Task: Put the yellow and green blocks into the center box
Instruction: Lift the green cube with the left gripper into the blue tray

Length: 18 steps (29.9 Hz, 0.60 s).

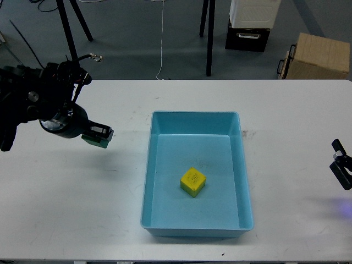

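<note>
A yellow block [192, 182] lies inside the light blue box [152, 181] at the table's middle. My left gripper [97, 136] is shut on a green block [91, 139] and holds it raised above the table, to the left of the box's far left corner. My right gripper [341, 166] shows only partly at the right edge, high over the table, far from the box; its fingers cannot be told apart.
The white table [291, 121] carries only the box. Beyond its far edge stand black stand legs [209, 38], a black and white case [250, 25] and a wooden cabinet [316, 56] on the floor.
</note>
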Motion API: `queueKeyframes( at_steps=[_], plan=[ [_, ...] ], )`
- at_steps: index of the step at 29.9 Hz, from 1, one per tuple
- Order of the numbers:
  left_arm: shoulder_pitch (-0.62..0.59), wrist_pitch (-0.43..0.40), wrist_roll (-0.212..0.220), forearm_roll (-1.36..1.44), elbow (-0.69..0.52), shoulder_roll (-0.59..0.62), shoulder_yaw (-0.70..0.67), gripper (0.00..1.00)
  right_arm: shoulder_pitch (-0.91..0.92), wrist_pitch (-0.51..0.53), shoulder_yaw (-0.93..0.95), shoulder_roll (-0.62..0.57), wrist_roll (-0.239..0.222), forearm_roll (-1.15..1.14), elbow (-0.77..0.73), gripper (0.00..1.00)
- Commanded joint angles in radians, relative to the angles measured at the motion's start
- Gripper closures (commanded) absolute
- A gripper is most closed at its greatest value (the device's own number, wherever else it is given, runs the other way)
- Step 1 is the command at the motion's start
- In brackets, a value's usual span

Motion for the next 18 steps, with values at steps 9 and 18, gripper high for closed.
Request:
queueKeyframes(
  at_steps=[9, 18],
  plan=[
    [-0.047, 0.000, -0.044, -0.104, 0.112, -0.425, -0.002, 1.00, 0.003, 0.000, 0.014, -0.001, 0.000, -0.002, -0.006, 0.00],
    [-0.010, 0.000, -0.064, -0.112, 0.115, -0.425, -0.002, 0.87, 0.003, 0.000, 0.014, -0.006, 0.000, -0.008, -0.009, 0.00]
  ],
)
